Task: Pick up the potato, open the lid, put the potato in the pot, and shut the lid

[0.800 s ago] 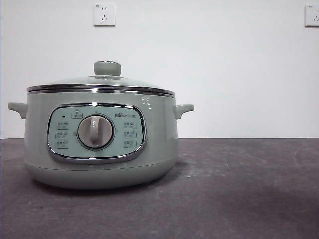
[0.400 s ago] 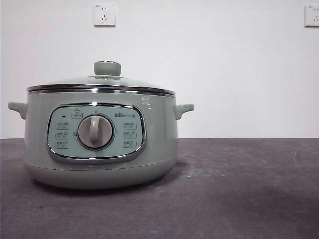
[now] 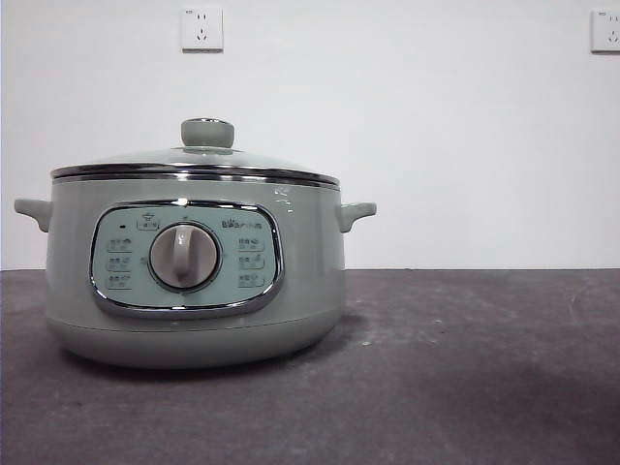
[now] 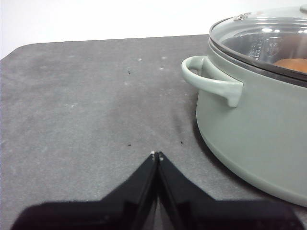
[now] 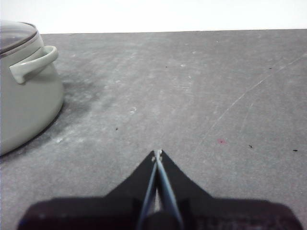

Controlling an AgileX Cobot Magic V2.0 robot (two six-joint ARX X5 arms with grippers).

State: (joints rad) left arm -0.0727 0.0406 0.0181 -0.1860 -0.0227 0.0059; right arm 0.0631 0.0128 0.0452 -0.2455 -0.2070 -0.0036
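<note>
The sage-green pot (image 3: pixel 194 281) stands on the dark table, left of centre, with its grey dial facing the front camera. The glass lid (image 3: pixel 194 160) with its green knob sits closed on the pot. Through the lid in the left wrist view, the orange-brown potato (image 4: pixel 293 64) shows inside the pot (image 4: pixel 249 120). My left gripper (image 4: pixel 156 155) is shut and empty, low over the table beside the pot's handle (image 4: pixel 211 79). My right gripper (image 5: pixel 157 153) is shut and empty on the pot's other side, apart from the pot (image 5: pixel 24 96). Neither gripper shows in the front view.
The dark grey tabletop (image 3: pixel 465 368) stretches to the right of the pot. A white wall behind carries two power sockets (image 3: pixel 201 28). The table's far edge shows in both wrist views.
</note>
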